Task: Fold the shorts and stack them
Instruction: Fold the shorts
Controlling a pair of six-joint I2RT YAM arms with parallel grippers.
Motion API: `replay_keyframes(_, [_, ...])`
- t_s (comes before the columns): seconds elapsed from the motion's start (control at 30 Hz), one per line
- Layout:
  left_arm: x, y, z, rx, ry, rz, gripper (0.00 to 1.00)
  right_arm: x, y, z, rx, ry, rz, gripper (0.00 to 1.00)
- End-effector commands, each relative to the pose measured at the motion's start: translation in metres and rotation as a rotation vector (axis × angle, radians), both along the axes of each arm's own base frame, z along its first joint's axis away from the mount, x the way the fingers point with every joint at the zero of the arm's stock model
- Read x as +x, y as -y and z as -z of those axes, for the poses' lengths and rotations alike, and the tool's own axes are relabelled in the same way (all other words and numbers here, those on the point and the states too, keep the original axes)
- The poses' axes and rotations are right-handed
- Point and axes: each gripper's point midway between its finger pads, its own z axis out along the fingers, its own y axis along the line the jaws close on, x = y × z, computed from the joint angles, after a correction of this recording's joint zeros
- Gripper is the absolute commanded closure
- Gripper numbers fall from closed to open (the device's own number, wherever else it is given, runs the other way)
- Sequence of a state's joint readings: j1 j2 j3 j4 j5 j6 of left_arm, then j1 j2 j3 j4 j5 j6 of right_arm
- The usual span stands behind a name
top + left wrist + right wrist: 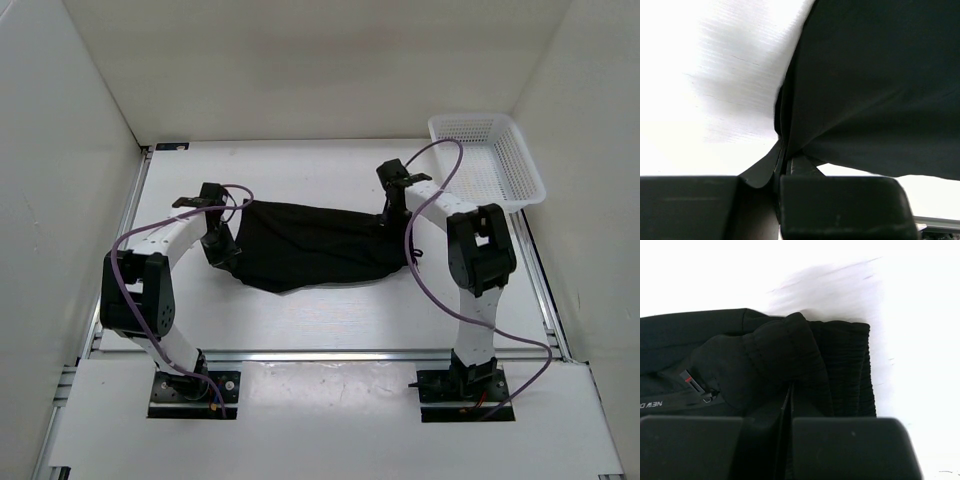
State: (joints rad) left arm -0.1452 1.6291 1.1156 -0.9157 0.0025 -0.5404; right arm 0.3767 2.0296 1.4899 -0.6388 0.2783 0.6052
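The black shorts (310, 245) lie spread across the middle of the white table between my two arms. My left gripper (222, 250) is at their left end, shut on the cloth's edge; in the left wrist view the shorts (875, 80) hang up and right from my left gripper (782, 157). My right gripper (392, 228) is at their right end, shut on the ribbed waistband; in the right wrist view the shorts (785, 350) bunch over my right gripper (791, 390), with a small red zipper tab (687, 380) at the left.
A white mesh basket (490, 160) stands at the back right corner, just beyond the right arm. White walls close the table on the left, back and right. Purple cables loop off both arms.
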Motion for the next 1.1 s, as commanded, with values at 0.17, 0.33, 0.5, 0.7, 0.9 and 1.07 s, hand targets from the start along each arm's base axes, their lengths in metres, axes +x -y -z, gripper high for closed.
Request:
replay_keyframes(0.17, [0.011, -0.002, -0.010, 0.023, 0.037, 0.039, 0.90, 0.008, 0.019, -0.076, -0.001, 0.205, 0.032, 0.62])
replay_keyframes(0.33, [0.014, 0.000, -0.012, 0.024, 0.046, 0.048, 0.90, -0.018, 0.018, -0.121, 0.068, 0.290, -0.050, 0.44])
replay_keyframes(0.5, [0.016, 0.004, -0.014, 0.022, 0.055, 0.057, 0.90, -0.035, 0.009, -0.095, 0.193, 0.178, -0.129, 0.53])
replay_keyframes(0.7, [0.017, 0.007, -0.019, 0.022, 0.057, 0.066, 0.90, -0.046, -0.004, -0.062, 0.325, 0.055, -0.152, 0.49])
replay_keyframes(0.9, [0.015, 0.005, -0.019, 0.032, 0.049, 0.064, 0.90, -0.066, -0.010, -0.040, 0.398, -0.010, -0.152, 0.49])
replay_keyframes(1.07, [0.015, 0.005, -0.019, 0.032, 0.049, 0.064, 0.90, -0.075, -0.015, -0.034, 0.436, -0.013, -0.156, 0.72])
